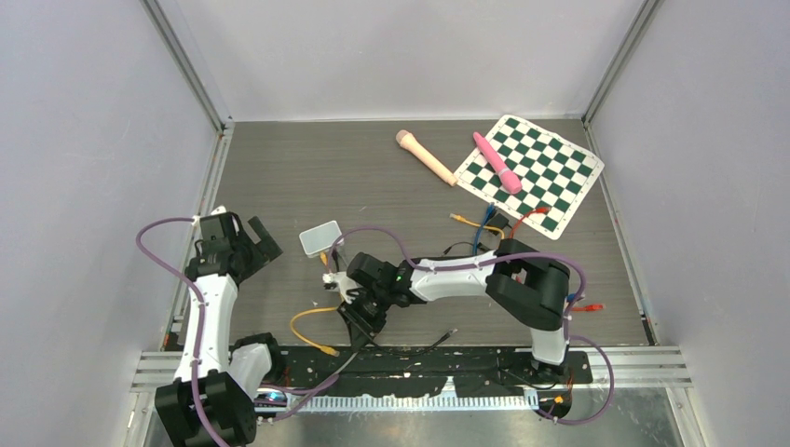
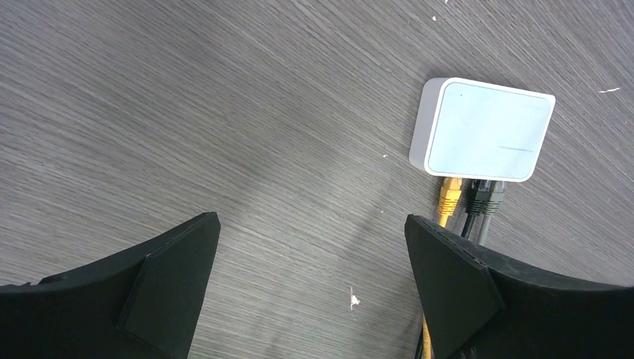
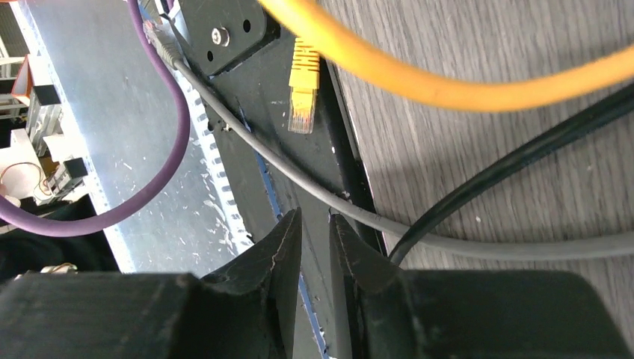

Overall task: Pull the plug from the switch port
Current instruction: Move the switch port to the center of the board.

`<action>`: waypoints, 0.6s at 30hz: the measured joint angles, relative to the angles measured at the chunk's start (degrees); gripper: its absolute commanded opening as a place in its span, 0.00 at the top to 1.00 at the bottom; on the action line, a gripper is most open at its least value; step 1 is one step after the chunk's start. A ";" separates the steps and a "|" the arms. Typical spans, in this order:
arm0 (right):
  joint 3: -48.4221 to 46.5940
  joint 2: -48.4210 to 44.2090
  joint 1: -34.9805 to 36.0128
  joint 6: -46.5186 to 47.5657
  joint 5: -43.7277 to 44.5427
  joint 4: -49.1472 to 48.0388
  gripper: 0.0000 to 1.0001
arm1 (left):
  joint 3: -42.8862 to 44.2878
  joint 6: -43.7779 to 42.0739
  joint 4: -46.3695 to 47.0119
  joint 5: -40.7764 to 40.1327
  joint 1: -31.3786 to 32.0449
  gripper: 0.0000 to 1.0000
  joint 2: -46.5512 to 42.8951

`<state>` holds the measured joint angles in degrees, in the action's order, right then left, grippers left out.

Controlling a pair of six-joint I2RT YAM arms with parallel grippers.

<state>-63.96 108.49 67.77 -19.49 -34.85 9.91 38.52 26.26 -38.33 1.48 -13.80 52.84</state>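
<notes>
Danger of catching a wrong cable: right gripper (image 3: 318,239) almost pressed together, thin slit only, at the grey cable (image 3: 508,245); pinching or not, cannot tell. Yellow plug (image 2: 448,196) seated in the white switch (image 2: 482,131), upper right of left wrist view, beyond the wide-spread left gripper (image 2: 314,277).

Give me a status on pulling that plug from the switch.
Done: nothing yet; the yellow plug and black plug both sit in the white switch. In hand: the right gripper is down among the cables, jaws nearly closed on nothing; the left gripper hangs open near the switch. Left: grip a plug and pull it out.
</notes>
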 measured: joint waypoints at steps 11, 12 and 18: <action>-4.02 4.76 0.00 1.92 -0.76 1.97 0.73 | -0.13 0.11 -0.31 -0.26 0.00 0.00 -0.59; -4.48 5.18 0.00 2.05 -0.76 2.21 0.73 | -0.13 0.11 -0.33 -0.24 0.00 0.01 -0.59; -4.79 5.79 0.09 2.49 -0.55 2.56 0.73 | -0.15 0.11 -0.31 -0.15 0.00 0.00 -0.57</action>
<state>-68.75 114.28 67.85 -16.99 -35.40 12.47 38.37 26.37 -38.63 1.32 -13.80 52.27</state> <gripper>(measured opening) 0.276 0.994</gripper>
